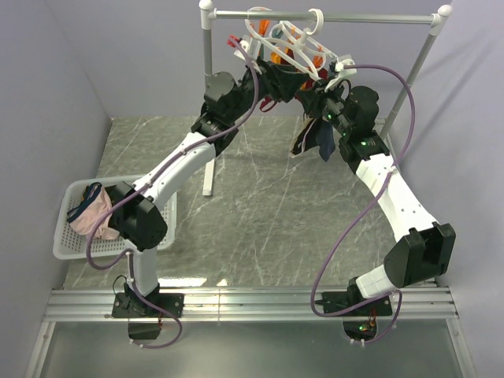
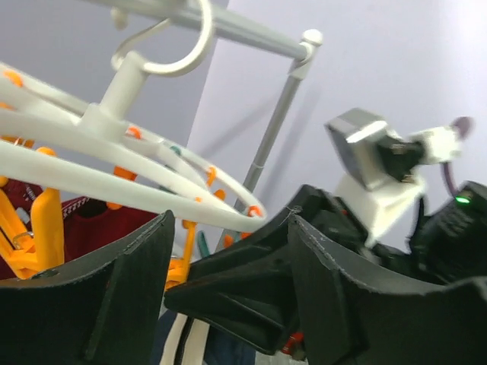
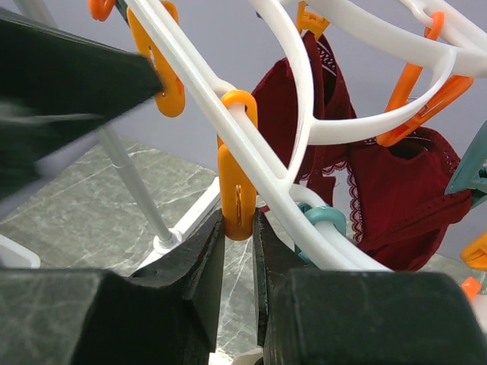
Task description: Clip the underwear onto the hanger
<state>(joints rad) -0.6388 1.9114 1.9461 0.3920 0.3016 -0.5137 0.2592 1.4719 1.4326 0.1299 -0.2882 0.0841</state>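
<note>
Between the right jaws, pinched on an orange clip point(image 3: 236, 182) of the hanger point(image 3: 196, 80), squeeze until it gapes, so the left jaws, wide open and empty, can feed in the underwear point(image 1: 323, 146) hanging just below

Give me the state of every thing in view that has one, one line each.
hanger: hooked on the rail, tilted.
underwear: dangling below the right gripper; clipped or not, cannot tell.
orange clip: pinched between the right gripper's fingers.
right gripper: shut on the orange clip.
left gripper: open, by the hanger.
maroon garment: hanging from the hanger.
pink garment: lying in the basket.
</note>
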